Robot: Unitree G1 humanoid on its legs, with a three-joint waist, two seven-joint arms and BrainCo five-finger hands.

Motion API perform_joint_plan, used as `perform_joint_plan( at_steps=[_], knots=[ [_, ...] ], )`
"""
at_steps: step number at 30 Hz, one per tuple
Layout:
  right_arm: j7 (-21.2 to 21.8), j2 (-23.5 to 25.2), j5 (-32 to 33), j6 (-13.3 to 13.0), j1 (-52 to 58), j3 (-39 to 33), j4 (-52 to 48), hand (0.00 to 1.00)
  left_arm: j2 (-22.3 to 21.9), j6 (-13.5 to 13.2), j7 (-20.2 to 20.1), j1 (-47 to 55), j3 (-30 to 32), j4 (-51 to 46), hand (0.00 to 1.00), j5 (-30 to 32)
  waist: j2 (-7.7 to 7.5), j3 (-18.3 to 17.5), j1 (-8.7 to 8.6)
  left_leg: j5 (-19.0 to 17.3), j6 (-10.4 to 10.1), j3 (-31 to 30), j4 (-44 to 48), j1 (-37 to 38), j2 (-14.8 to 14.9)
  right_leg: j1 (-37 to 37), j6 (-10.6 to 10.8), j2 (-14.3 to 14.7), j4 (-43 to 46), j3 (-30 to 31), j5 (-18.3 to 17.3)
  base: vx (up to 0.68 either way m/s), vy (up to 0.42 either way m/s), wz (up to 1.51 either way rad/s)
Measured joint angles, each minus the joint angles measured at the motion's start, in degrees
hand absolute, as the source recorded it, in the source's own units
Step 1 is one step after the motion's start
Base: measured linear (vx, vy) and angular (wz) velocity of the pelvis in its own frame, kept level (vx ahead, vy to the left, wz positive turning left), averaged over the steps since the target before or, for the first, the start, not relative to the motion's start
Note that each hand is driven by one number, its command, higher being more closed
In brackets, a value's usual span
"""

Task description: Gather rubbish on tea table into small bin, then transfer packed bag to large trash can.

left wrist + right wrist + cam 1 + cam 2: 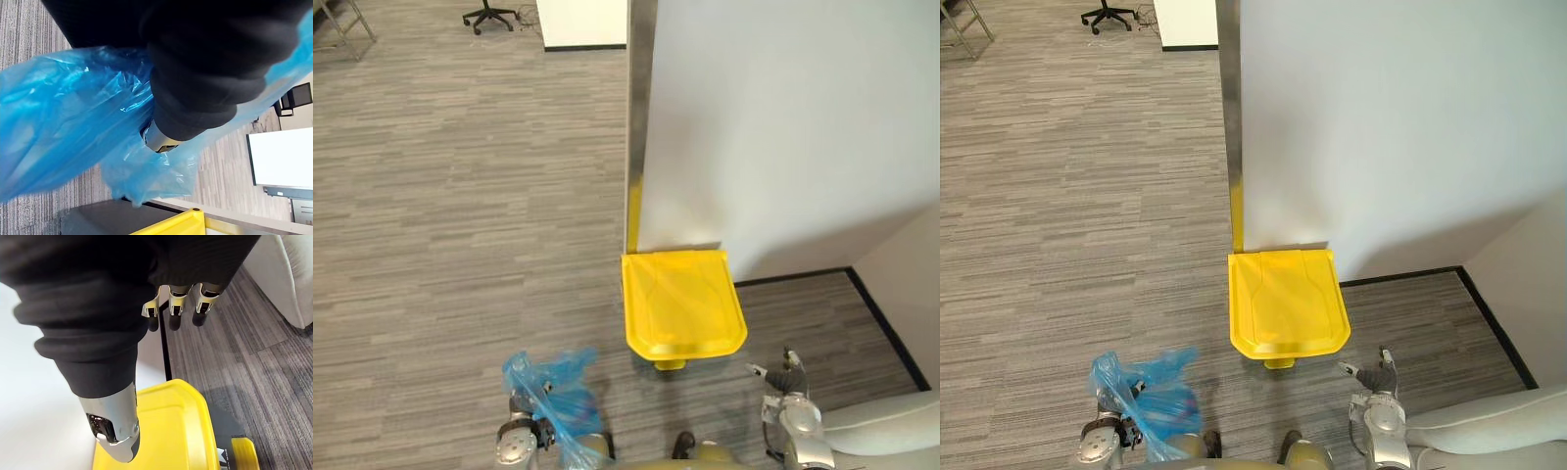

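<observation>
Crinkly see-thru plastic bag (558, 392), glossy plastic bin lid (680, 299), matt floor (460, 196)

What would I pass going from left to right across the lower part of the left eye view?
blue plastic bag → yellow-lidded trash can → right hand → pale sofa

The yellow trash can (683, 304) stands lid-down against the white wall (783, 127), bare carpet (460, 196) to its left

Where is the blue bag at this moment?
The blue bag hangs from the left hand at the lower left of the eye views, left of the yellow trash can by the white wall.
</observation>
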Motion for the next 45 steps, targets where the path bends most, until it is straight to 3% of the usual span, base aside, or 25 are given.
perform_joint_plan(
  at_steps=[1, 2, 3, 5, 8, 10, 11, 12, 14, 16, 20, 23, 27, 29, 36, 39, 45],
  knots=[
    [0.0, -0.2, 0.6, 0.0, 0.6, -0.1, -0.4, 0.0, 0.3, 0.0, 0.0, 0.0, -0.4, -0.4, 1.0, 0.0, -0.26, 0.1, -0.48, -1.5, 1.3, 1.8, 2.9, -0.2, 0.5, 0.0, 0.5, -0.8, 2.7, -0.5, -0.6, 0.06, 0.036, 0.39],
    [0.0, -0.5, 1.2, 0.1, 0.8, -0.8, -0.9, 0.0, 0.4, 0.1, 0.1, -0.1, -0.5, -1.1, 1.0, 0.0, -0.11, 1.2, -0.72, -5.1, 0.8, 2.3, 5.6, 0.7, 1.4, -4.8, -0.1, -3.2, 16.8, 0.3, -0.8, 0.04, 0.057, 0.16],
    [-0.1, -0.1, 1.3, 0.4, 0.6, -1.2, -0.9, 0.0, 0.8, 0.4, 0.2, 0.0, -0.8, -1.1, 1.0, 0.0, 1.15, 2.1, -0.75, -6.2, 1.1, 1.9, 6.9, 1.6, 2.0, -9.1, -0.4, -2.7, 21.6, 2.1, -2.7, 0.03, 0.066, 0.01],
    [-0.1, 0.4, 1.4, 1.2, 0.7, -1.2, -1.9, 0.0, 2.3, 0.5, 0.3, -1.1, -0.9, -1.2, 1.0, 0.0, 1.07, 2.5, -0.98, -7.2, 1.0, 1.4, 7.1, 3.5, 2.8, -13.3, -0.6, 0.0, 15.0, 1.6, -2.0, 0.07, 0.082, 0.11],
    [-1.8, 0.0, 2.1, 1.2, 1.2, -2.4, -2.5, 0.0, 3.6, 0.4, 0.7, -5.1, -0.8, -1.1, 1.0, 0.0, -0.05, 3.3, -1.34, -10.0, 1.3, -1.5, 9.8, 3.9, 1.5, -16.1, 0.8, 2.5, -1.8, 1.0, 5.1, 0.16, -0.005, 0.56],
    [-2.3, -1.3, 3.3, 1.3, 1.1, -2.8, -2.9, 0.0, 2.7, 0.4, 1.5, -6.8, -0.9, -0.9, 1.0, -0.1, 0.96, 3.8, -1.13, -12.8, 0.2, -4.2, 13.1, 3.9, 0.9, -13.6, 0.0, 4.0, -3.0, 4.0, 7.4, 0.29, -0.036, 0.5],
    [-2.4, -1.9, 3.6, 1.5, 0.2, -4.0, -5.0, 0.0, 1.7, 0.3, 1.7, -8.1, -1.3, -0.9, 1.0, -0.1, 2.84, 5.0, -0.45, -13.6, -0.7, -6.3, 13.9, 3.8, 1.7, -13.6, 1.8, 5.1, -0.5, 5.9, 4.3, 0.23, 0.013, 0.24],
    [-2.4, -1.8, 3.7, 1.4, 0.3, -4.5, -6.3, 0.0, 1.9, 0.3, 1.6, -8.6, -1.6, -0.9, 1.0, -0.1, 3.22, 5.5, -0.81, -13.6, -1.0, -7.4, 13.7, 3.8, 1.3, -13.8, 2.4, 5.0, 0.8, 6.6, 3.7, 0.28, 0.006, 0.67],
    [-2.4, -1.0, 4.4, 1.5, 2.4, -8.3, -10.3, 0.0, 1.3, 0.3, 1.4, -9.6, -3.4, -1.2, 1.0, -0.1, 3.7, 5.8, -1.27, -13.6, -1.0, -11.2, 10.9, 6.3, -0.5, -15.6, 0.0, 4.6, 8.3, 9.3, -0.5, 0.35, -0.048, 0.8],
    [-2.7, -0.4, 6.2, 1.4, 2.0, -10.3, -14.1, 0.0, 0.5, 0.3, 1.4, -10.3, -3.4, -2.0, 1.0, 0.0, 4.44, 5.5, -1.11, -13.2, -1.8, -14.0, 9.0, 6.2, -0.1, -16.1, -0.4, 4.8, 8.7, 8.0, -1.2, 0.37, -0.098, 0.12],
    [-3.2, 1.1, 6.5, 1.7, 2.8, -11.9, -16.1, 0.0, -1.5, 0.4, 1.1, -11.2, -3.7, -2.6, 1.0, 0.0, 4.35, 5.4, -1.61, -12.5, -2.7, -13.8, 8.2, 6.1, 0.3, -16.1, -0.5, 4.8, 8.2, 7.5, -1.2, 0.14, -0.053, 0.01],
    [-6.7, 4.2, 5.0, 1.9, 5.2, -12.4, -21.2, 0.0, -2.7, 0.4, 1.2, -10.5, -3.7, -4.0, 1.0, 0.1, 4.06, 4.8, -2.79, -12.5, -2.6, -14.4, 8.0, 5.6, 0.1, -16.0, -0.8, 4.5, 7.1, 7.0, -0.6, 0.0, -0.016, 0.07],
    [-13.0, 6.0, 0.7, 2.2, 10.5, -14.3, -22.8, 0.0, -2.8, 0.4, 2.4, -8.5, -3.8, -4.4, 1.0, 1.2, 2.77, 2.3, -2.77, -12.2, -1.7, -17.5, 5.7, 5.3, -0.2, -15.3, -2.1, 5.1, 3.5, 6.2, 1.4, -0.06, -0.052, 0.14],
    [-13.7, 6.2, 0.8, 2.3, 11.5, -15.0, -21.9, 0.0, -2.8, 0.4, 2.7, -6.9, -4.1, -4.3, 1.0, 1.2, 2.6, 1.6, -2.92, -12.2, -1.7, -18.2, 5.6, 5.0, 0.2, -15.2, -2.3, 6.1, 2.4, 6.5, 2.0, -0.05, -0.083, -0.02],
    [-7.9, 6.4, 7.3, 3.7, 8.3, -11.0, -7.6, 0.0, -2.3, 0.6, 2.4, -4.8, -4.6, -3.5, 1.0, 1.1, 2.52, 0.1, -2.86, -11.3, -3.6, -17.8, 2.9, 3.5, 3.1, -17.7, -3.4, 9.4, 1.5, 6.7, 2.5, 0.0, -0.127, -0.09],
    [-2.9, 6.0, 9.9, 3.7, 3.5, -3.3, -4.4, 0.0, -1.2, 0.5, 2.1, -5.2, -4.5, -3.2, 1.0, 1.0, 2.69, -0.1, -2.6, -10.4, -5.1, -17.9, 0.1, 3.2, 4.8, -19.3, -4.1, 10.8, 1.5, 6.3, 2.1, 0.04, -0.186, 0.0],
    [1.3, 3.2, 9.8, 3.6, -10.6, 8.6, -4.1, 0.0, 0.2, 0.4, 1.1, -9.0, -5.4, -1.3, 1.0, 0.7, 3.33, -0.4, -2.4, -5.9, -8.7, -21.5, -2.7, -2.4, 6.9, -23.2, -4.5, 10.6, 0.8, 1.8, 1.8, 0.0, -0.176, 0.34]
  ],
)
